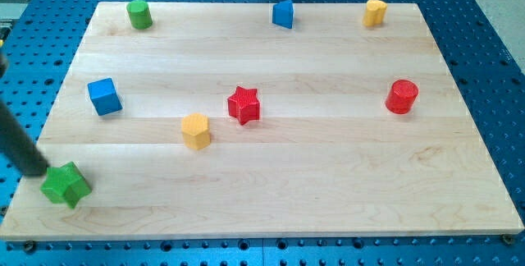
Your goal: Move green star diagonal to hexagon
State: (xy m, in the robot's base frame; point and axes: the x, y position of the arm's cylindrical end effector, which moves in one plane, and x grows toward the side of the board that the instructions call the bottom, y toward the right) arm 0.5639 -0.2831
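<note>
The green star [66,185] lies near the board's bottom left corner. My tip [35,171] is at the end of the dark rod coming in from the view's left edge, and it sits against the star's upper left side. The yellow hexagon [195,130] stands to the star's upper right, left of the board's middle. A second yellow block [375,11], shape unclear, stands at the top right.
A blue cube [104,96] is at the left. A red star [244,104] is near the middle. A red cylinder [401,96] is at the right. A green cylinder [139,13] and a blue block [283,13] stand along the top edge.
</note>
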